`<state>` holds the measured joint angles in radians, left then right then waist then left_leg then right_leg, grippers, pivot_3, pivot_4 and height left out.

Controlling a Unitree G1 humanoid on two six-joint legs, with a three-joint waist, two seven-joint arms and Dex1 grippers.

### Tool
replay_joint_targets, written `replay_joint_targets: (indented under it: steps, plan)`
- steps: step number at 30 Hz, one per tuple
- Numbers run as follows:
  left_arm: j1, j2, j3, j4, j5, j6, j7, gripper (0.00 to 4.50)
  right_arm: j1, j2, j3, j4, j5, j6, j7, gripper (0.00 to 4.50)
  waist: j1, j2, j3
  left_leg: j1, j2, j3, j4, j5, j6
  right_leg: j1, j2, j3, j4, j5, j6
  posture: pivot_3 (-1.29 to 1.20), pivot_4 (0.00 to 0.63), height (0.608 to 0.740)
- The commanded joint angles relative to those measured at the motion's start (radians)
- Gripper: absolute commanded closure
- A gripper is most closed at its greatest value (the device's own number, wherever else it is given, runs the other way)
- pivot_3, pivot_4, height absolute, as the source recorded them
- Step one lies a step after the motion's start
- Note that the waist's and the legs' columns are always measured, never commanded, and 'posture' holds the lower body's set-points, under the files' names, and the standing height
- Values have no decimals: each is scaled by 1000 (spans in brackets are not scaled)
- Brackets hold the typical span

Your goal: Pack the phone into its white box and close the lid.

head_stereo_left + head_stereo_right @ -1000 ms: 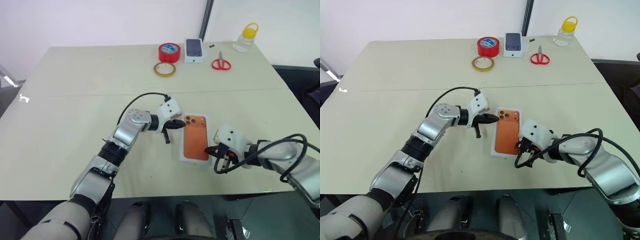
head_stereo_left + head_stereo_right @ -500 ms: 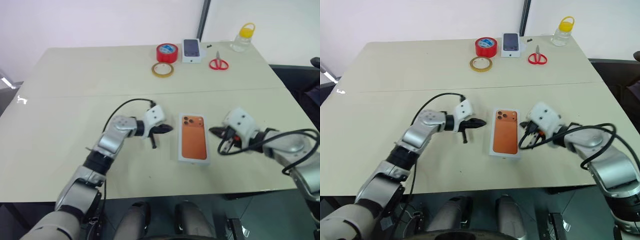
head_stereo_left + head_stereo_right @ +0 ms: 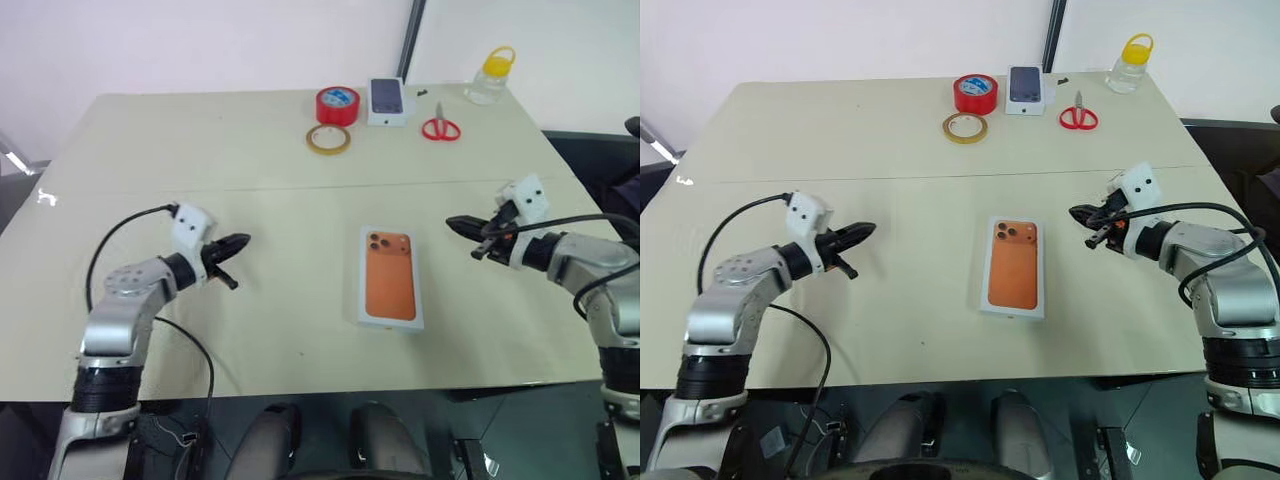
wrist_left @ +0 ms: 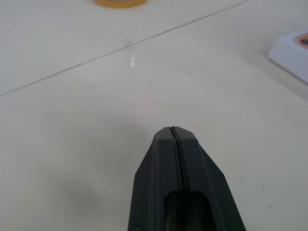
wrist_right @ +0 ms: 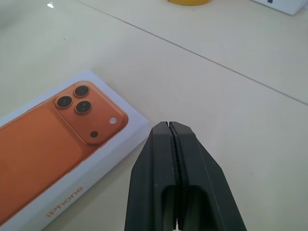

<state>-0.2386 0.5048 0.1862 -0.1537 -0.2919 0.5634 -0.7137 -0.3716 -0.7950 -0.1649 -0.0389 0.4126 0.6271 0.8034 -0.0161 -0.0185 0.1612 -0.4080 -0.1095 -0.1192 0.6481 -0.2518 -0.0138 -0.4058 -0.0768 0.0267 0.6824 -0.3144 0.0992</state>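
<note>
You see the lid [image 3: 390, 277], its orange phone picture facing up, lying closed on the counter [image 3: 250, 180] midway between your two arms. Your left tool [image 3: 240, 242] is pinched tight with nothing in it, well apart from the lid. Your right tool [image 3: 455, 222] is likewise pinched tight and holds nothing, pointing toward the lid.

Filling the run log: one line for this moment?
lid: closed on box, mid-table | left gripper: shut, empty | right gripper: shut, empty | both clear of lid
</note>
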Motion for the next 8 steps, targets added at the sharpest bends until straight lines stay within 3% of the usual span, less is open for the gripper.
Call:
replay_joint_targets:
  steps: [1, 8]
  plan:
    - [54, 19, 55, -72, -30, -6, 25, 4500, -36, -5, -4, 37, -9, -62, 37, 4468, 2, 0, 0, 0, 0, 0, 0, 0, 0, 0, 0, 0, 0, 0, 0, 0, 150, 740]
    - [92, 29, 59, -98, -35, -4, 73, 4500, -65, 6, 17, 67, 1, -88, 97, 4468, 4, 0, 0, 0, 0, 0, 0, -1, 2, 0, 0, 0, 0, 0, 0, 0, 150, 740]
